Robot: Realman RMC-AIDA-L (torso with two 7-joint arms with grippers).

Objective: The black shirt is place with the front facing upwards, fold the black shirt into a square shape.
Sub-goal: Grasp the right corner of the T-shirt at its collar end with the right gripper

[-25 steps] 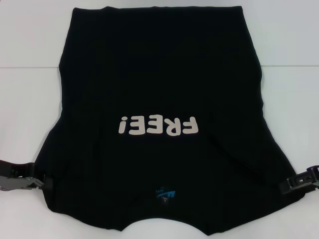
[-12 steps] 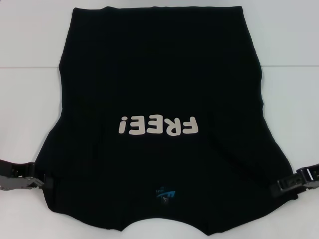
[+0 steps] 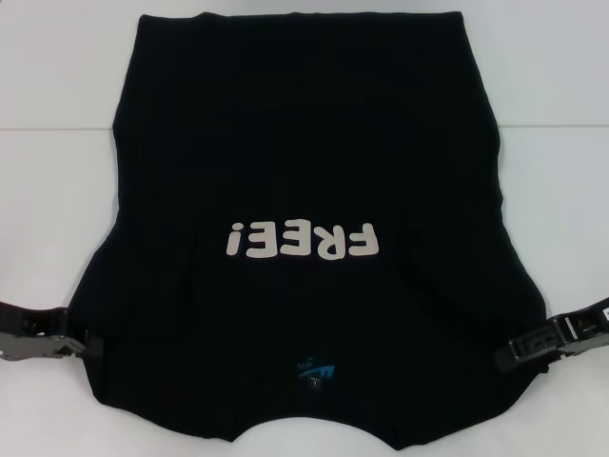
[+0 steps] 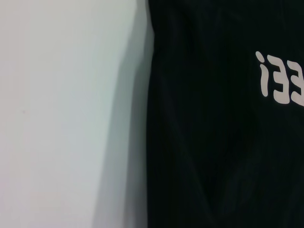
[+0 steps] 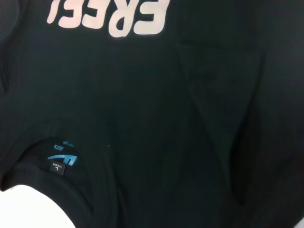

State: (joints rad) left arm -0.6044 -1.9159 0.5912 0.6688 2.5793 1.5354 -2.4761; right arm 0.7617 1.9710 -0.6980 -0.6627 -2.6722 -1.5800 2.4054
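A white table [image 3: 57, 190] fills the head view, with a faint seam running across it toward the far side. Nearly all of its middle is covered by the black shirt [image 3: 304, 162], which lies flat and front up, its hem at the far edge and its collar at the near edge, closest to the robot. The sleeves reach out to both sides at the near end. The cloth is mostly smooth; the right wrist view shows a few soft creases running down the chest below the print.

Across the chest sits the cream "FREE!" lettering [image 3: 303, 241], upside down from the head camera. Part of it also shows in the left wrist view, beside the shirt's side edge where the black cloth meets the bare white table.

The left gripper [image 3: 81, 343] is low at the near left, touching the edge of the left sleeve; whether its fingers are spread or pinching the cloth cannot be told. The right gripper [image 3: 504, 357] is low at the near right, its tip over the edge of the right sleeve; its finger state cannot be told either.

Inside the collar, a small blue neck mark [image 3: 316, 371] sits just below the neckline, with a tiny dark size tag [image 5: 58, 167] under it.
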